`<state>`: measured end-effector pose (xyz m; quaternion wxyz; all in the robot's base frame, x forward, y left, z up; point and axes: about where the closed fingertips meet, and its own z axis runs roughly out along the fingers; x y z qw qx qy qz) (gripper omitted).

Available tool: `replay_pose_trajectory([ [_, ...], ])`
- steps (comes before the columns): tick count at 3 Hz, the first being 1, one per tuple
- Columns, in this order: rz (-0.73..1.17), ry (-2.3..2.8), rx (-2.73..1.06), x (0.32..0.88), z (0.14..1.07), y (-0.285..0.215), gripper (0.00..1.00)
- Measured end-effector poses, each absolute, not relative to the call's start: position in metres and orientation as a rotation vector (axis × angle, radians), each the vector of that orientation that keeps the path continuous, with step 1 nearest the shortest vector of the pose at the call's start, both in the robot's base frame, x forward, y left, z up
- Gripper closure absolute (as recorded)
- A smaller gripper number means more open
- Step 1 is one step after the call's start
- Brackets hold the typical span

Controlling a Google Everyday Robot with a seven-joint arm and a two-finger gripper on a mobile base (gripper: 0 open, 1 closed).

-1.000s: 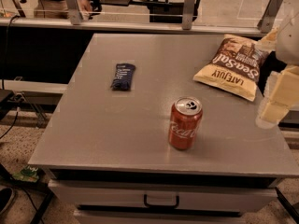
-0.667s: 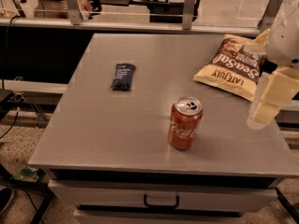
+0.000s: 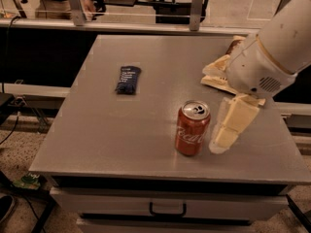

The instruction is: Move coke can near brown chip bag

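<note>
The red coke can [image 3: 192, 129] stands upright on the grey table [image 3: 121, 130], near its front edge and right of centre. My gripper [image 3: 220, 143] hangs from the white arm [image 3: 272, 47] just to the right of the can, tips well above the table top, a small gap away from the can. The brown chip bag [image 3: 216, 72] lies at the back right of the table. Most of it is hidden behind my arm; only its cream left edge and a bit of its brown top show.
A small dark blue packet [image 3: 128, 79] lies left of centre on the table. A drawer with a dark handle [image 3: 167, 210] sits under the table's front edge. A rail with metal posts [image 3: 197, 4] runs behind the table.
My arm has swung in from the right edge, leftward and down, so the gripper now sits beside the can and the arm covers most of the chip bag. The can has not moved.
</note>
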<state>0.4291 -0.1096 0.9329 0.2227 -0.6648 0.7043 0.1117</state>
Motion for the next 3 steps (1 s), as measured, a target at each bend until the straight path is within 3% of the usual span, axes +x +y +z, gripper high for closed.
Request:
replay_pose_trajectory([
  [1, 0.354, 1.901, -1.854, 0.427, 0.920, -0.091, 0.00],
  [3, 0.396, 1.881, -1.875, 0.429, 0.904, -0.080, 0.41],
])
